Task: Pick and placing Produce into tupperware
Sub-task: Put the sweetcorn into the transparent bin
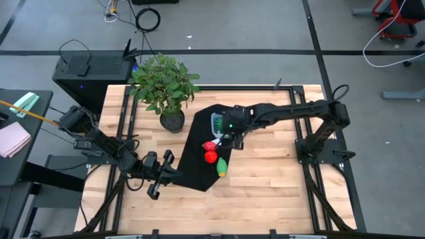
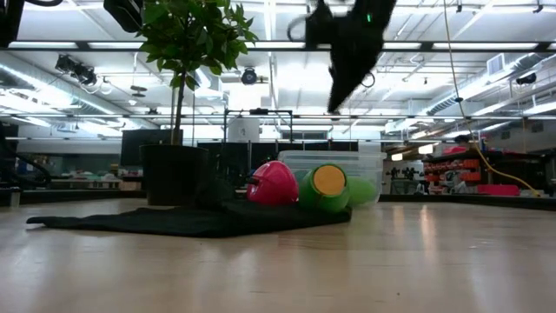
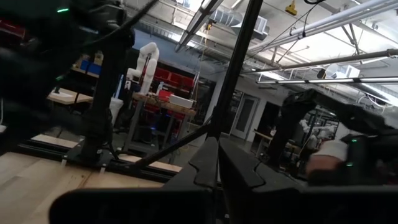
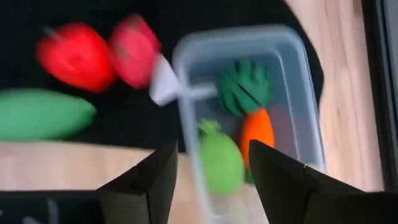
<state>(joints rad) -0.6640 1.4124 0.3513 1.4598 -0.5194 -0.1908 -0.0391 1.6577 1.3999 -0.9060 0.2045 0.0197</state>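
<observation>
The clear tupperware point(image 4: 249, 106) sits on a black cloth point(image 1: 199, 166). It holds the dark-green striped ball point(image 4: 244, 87), the orange piece point(image 4: 257, 130) and the lime-green piece point(image 4: 221, 163). Two red pieces point(image 4: 76, 56) point(image 4: 134, 43) and the green oblong point(image 4: 43, 114) lie on the cloth beside it. In the high view they are the reds point(image 1: 209, 146) point(image 1: 210, 157) and the oblong point(image 1: 222, 167). My right gripper point(image 4: 212, 163) hangs open above the tupperware point(image 1: 219, 124), holding nothing. My left gripper point(image 1: 163, 174) rests shut at the cloth's left edge.
A leafy potted plant point(image 1: 169, 86) stands on the table's far side, left of the tupperware. Bare wood point(image 1: 265, 186) lies right of and nearer than the cloth. In the low view the red piece point(image 2: 272, 184) and the oblong point(image 2: 326, 189) stand in front of the tupperware point(image 2: 347, 165).
</observation>
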